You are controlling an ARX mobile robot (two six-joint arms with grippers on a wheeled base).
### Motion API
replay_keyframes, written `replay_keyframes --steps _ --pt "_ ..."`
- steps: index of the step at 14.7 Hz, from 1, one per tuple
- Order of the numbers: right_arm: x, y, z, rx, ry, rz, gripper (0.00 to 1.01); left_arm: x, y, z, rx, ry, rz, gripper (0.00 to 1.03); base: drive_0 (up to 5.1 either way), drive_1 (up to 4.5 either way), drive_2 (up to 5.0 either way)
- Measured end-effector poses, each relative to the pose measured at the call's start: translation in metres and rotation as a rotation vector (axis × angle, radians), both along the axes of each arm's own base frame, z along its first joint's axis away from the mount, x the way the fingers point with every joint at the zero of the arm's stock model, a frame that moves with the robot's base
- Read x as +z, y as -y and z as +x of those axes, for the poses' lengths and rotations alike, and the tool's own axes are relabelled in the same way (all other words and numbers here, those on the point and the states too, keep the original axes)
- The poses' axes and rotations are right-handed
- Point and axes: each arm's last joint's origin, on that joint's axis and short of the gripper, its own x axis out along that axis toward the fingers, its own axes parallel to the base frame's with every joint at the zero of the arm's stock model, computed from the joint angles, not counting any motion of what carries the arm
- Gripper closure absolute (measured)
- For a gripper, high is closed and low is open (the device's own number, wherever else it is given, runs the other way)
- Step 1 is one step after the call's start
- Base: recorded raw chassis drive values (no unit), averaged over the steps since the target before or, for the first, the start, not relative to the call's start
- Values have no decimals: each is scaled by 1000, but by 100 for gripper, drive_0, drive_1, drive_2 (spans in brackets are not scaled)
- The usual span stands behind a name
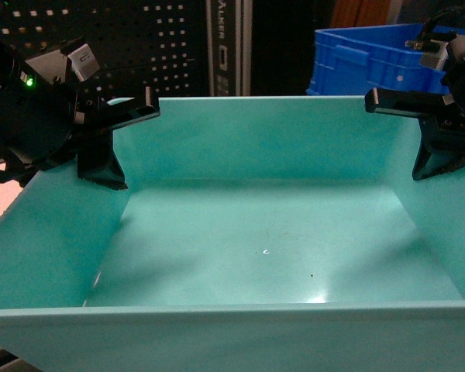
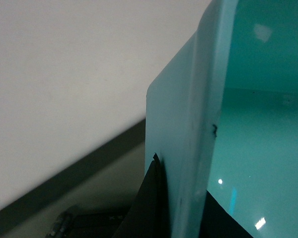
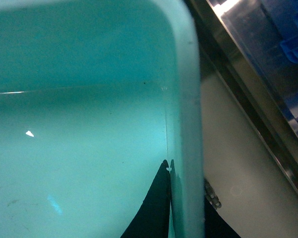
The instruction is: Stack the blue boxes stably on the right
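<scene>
One light turquoise blue box (image 1: 240, 341) fills the head view, held up close with its open top toward me and nothing inside. My left gripper (image 1: 101, 159) is shut on its left wall; in the left wrist view that wall (image 2: 188, 148) runs between the two black fingers of the left gripper (image 2: 184, 198). My right gripper (image 1: 438, 155) is shut on the right wall. The right wrist view shows the right gripper (image 3: 186, 198) with one finger inside the wall (image 3: 184, 99) and one outside. What lies under the box is hidden.
A dark blue ribbed crate (image 1: 356, 62) stands behind the box at the back right. A black pegboard (image 1: 139, 46) is behind on the left. A pale surface (image 3: 238, 173) with a metal rail (image 3: 248, 99) lies to the right of the box.
</scene>
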Motion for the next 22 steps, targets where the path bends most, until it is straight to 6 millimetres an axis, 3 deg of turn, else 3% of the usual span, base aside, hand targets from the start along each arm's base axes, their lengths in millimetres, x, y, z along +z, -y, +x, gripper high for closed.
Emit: replay_keyframes --steps 9,19,22 --pt "0 2 1 -4 5 2 99 0 0 0 1 3 -2 96 -160 -179 -142" --pt "0 0 1 1 7 1 99 0 -1 0 3 3 -2 96 214 -632 -79" --pt "3 3 0 -8 8 -1 99 1 3 0 -4 6 -6 96 -137 -137 -137"
